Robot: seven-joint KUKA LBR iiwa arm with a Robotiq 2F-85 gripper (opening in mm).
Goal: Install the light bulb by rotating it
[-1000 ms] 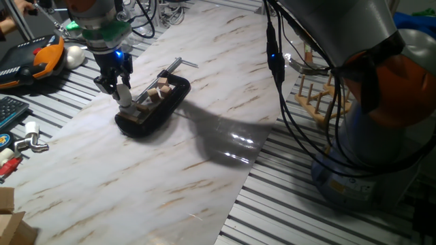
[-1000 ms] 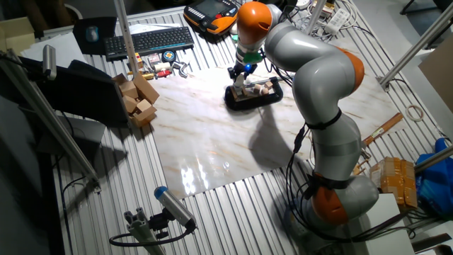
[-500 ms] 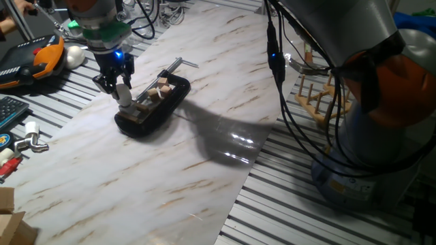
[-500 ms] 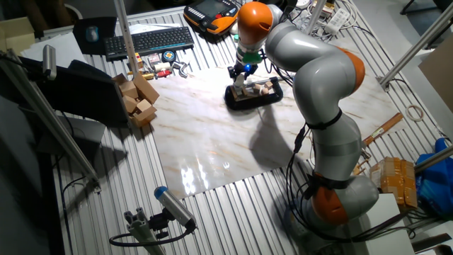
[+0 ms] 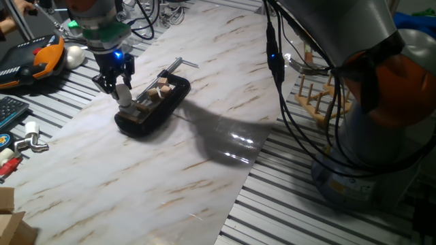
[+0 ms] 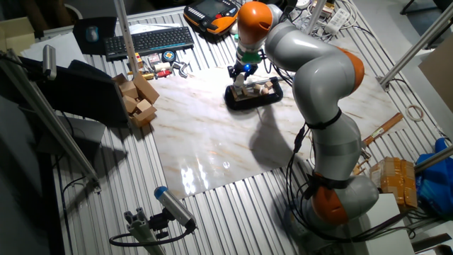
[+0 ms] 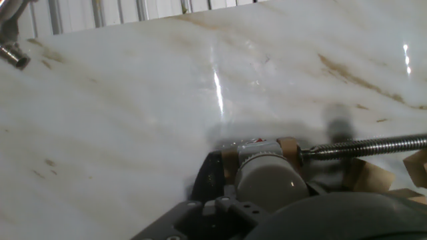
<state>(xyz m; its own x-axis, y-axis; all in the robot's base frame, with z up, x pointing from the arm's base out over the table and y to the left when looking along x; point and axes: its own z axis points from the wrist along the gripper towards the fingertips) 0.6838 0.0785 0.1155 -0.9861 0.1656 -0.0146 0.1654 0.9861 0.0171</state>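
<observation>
The light bulb (image 5: 125, 96) is a small frosted white globe standing upright at the left end of a black screw clamp. My gripper (image 5: 117, 87) hangs straight down over it, with its dark fingers on either side of the globe, shut on it. In the hand view the bulb (image 7: 269, 180) fills the lower middle, with its grey base (image 7: 257, 151) in a wooden-edged holder below it. The other fixed view shows the gripper (image 6: 241, 74) at the left end of the clamp (image 6: 233, 102); the bulb is small but can be made out there.
Small wooden blocks (image 5: 162, 84) and a threaded metal rod (image 7: 367, 145) lie in the clamp. A white egg-shaped ball (image 5: 73, 56) and an orange pendant (image 5: 44, 54) sit at the far left. A wooden rack (image 5: 320, 102) stands right. Stacked wooden blocks (image 6: 138, 99) and a keyboard (image 6: 148, 40) lie off the marble board.
</observation>
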